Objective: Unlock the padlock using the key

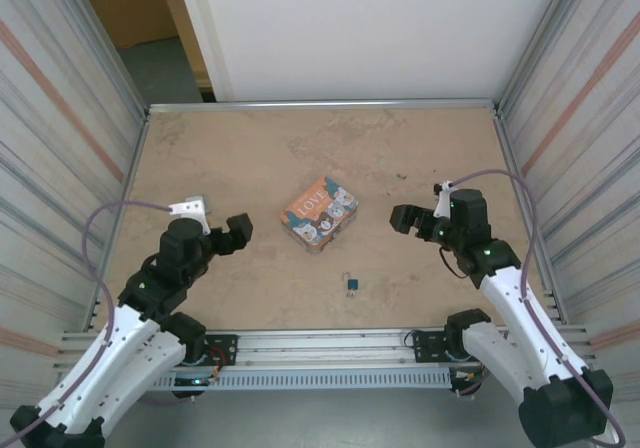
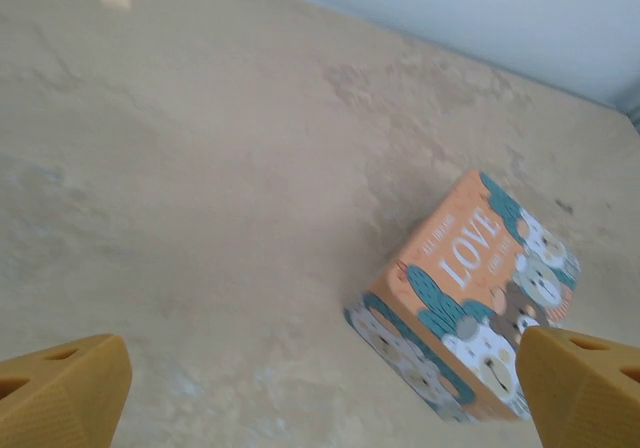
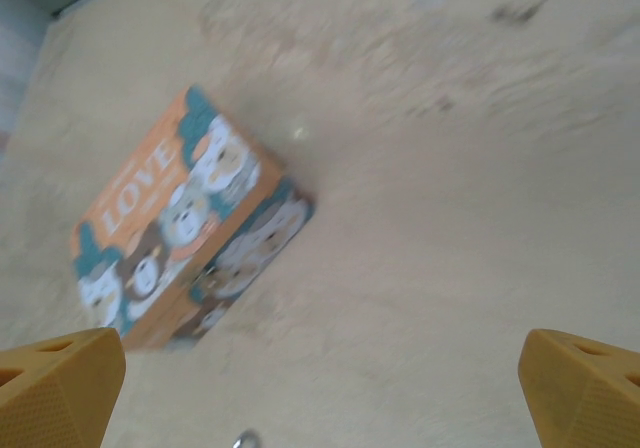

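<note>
The padlock (image 1: pixel 352 286) lies on the table (image 1: pixel 200 158) at lower centre of the top view, below the LOVE box (image 1: pixel 320 214) and short of the front rail (image 1: pixel 330 340). The left fingers (image 2: pixel 60 393) and right fingers (image 3: pixel 60 383) stand spread wide, empty, flanking the box with bare table between. Corrugated walls (image 1: pixel 60 118) close both sides.

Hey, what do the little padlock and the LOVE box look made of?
The padlock: likely metal, with a blue-coated body and a shiny silvery shackle; too small to be sure. The LOVE box: probably printed cardboard, maybe tin; crisp edges, smooth cartoon print.
</note>
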{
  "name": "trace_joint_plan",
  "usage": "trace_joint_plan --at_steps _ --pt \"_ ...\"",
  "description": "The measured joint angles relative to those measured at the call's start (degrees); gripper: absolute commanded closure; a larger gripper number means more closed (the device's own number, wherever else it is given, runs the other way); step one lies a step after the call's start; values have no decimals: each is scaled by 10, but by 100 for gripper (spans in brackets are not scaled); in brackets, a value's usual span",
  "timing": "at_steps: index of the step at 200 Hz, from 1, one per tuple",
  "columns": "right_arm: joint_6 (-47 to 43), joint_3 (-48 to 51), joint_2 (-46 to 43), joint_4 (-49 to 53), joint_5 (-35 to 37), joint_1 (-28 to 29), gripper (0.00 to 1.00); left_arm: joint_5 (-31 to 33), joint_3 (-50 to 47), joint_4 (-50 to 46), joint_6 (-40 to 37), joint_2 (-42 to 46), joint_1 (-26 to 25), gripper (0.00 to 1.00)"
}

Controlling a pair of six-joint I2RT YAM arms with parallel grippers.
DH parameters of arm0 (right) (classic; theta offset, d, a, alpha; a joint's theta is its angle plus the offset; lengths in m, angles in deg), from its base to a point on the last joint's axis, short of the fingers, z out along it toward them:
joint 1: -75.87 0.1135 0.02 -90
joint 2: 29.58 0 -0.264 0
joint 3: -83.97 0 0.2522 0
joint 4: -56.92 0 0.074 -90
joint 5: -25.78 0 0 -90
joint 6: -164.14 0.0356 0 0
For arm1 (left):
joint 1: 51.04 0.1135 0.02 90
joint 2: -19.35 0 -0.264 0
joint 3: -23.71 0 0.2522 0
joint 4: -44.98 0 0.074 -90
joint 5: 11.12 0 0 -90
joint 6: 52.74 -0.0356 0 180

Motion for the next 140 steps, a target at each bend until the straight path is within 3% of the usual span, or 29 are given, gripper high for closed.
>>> trace_joint_plan --at_steps 33,77,140 --pt "-34 40 -58 -31 82 -40 1 85 -11 14 -37 14 1 1" --pt "-111 158 -108 -161 170 -69 1 172 -49 89 -102 -9 16 1" --pt "-161 216 0 -366 205 -108 1 183 -83 194 -134 -115 103 1"
